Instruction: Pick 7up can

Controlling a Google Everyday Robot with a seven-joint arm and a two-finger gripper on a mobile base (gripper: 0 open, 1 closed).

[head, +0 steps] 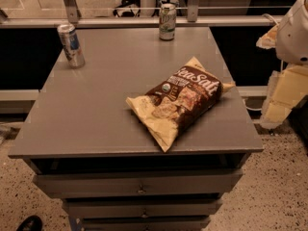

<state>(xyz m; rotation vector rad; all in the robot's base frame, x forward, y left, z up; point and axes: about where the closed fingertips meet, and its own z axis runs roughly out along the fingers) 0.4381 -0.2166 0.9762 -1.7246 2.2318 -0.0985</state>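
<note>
The 7up can [167, 21], pale green and white with a silver top rim, stands upright at the far edge of the grey table [86, 114], a little right of the middle. My gripper [283, 94] hangs at the right edge of the view, beyond the table's right side and well short of the can. It holds nothing that I can see. The white arm housing [294, 30] sits above it.
A silver can with a blue label [71, 44] stands at the far left of the table. A brown and cream sea salt chips bag [180, 104] lies in the right middle. Drawers [139, 183] face front below. A ledge and railing run behind the table.
</note>
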